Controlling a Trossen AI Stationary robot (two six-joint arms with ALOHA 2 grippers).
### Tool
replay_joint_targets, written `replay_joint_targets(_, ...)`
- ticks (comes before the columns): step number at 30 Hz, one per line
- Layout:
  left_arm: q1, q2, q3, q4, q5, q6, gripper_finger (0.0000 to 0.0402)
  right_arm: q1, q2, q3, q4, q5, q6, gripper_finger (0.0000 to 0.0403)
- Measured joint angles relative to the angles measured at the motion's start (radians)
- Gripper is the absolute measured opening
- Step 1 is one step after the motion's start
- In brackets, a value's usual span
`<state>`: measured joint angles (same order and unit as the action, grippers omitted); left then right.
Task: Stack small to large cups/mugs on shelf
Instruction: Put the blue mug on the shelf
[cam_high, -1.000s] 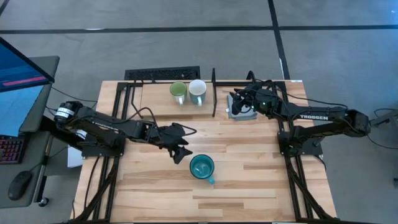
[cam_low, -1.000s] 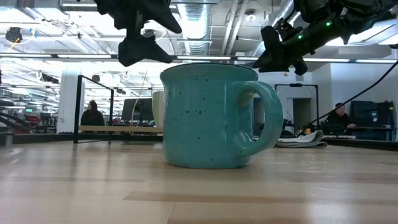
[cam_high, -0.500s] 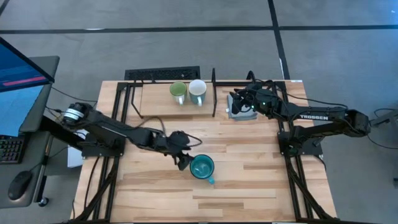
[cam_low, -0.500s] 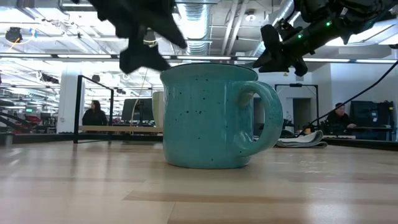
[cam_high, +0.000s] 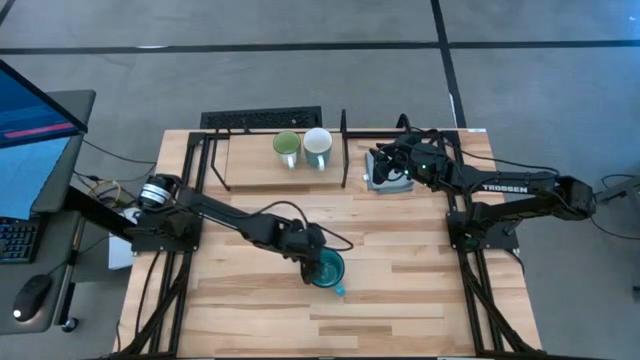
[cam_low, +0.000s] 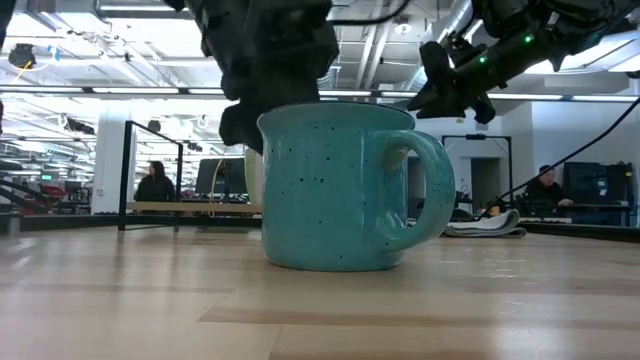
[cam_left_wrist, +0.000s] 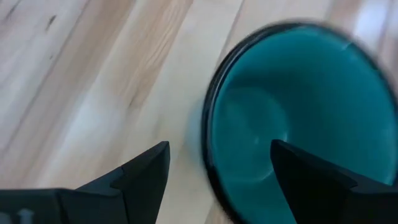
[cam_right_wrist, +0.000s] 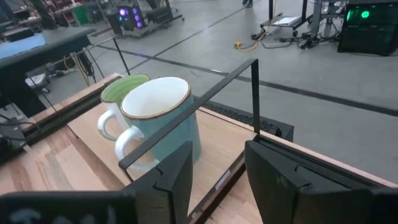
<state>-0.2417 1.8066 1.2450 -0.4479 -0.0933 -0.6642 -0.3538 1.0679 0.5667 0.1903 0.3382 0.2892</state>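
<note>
The teal mug (cam_high: 325, 268) stands upright on the tabletop, its handle toward the near edge; it fills the low view (cam_low: 335, 185). My left gripper (cam_left_wrist: 217, 174) is open just over the mug's left rim (cam_left_wrist: 210, 143). One finger is outside the wall and one is over the hollow, and no touch shows. The green mug (cam_high: 287, 146) and the white mug (cam_high: 318, 145) stand side by side on the shelf (cam_high: 250, 165). My right gripper (cam_right_wrist: 217, 180) is open and empty, right of the shelf, facing the white mug (cam_right_wrist: 158, 118).
A grey cloth (cam_high: 385, 182) lies on the table under my right gripper. The shelf's black post (cam_high: 344, 150) stands between that gripper and the mugs. A black grid rack (cam_high: 262, 118) sits at the far edge. People show in the room beyond.
My left gripper has gone toward the table's right and near edges to the teal mug and come down, so its fingers now stand on either side of the mug's left wall. The mug has stayed in place.
</note>
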Motion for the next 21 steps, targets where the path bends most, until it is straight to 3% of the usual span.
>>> replay_joint_targets(6,0.000,0.014,0.055,-0.131,-0.016,-0.010,0.0264,0.000,0.000,0.000,-0.012,0.000,0.000,0.0166)
replay_joint_targets(14,0.000,0.014,0.056,-0.140,-0.012,0.000,0.0214,0.000,0.000,0.000,-0.028,0.000,0.000,0.0166)
replay_joint_targets(21,0.000,0.014,0.056,-0.144,0.009,-0.001,0.0206,0.000,0.000,0.000,-0.033,0.000,0.000,0.0166)
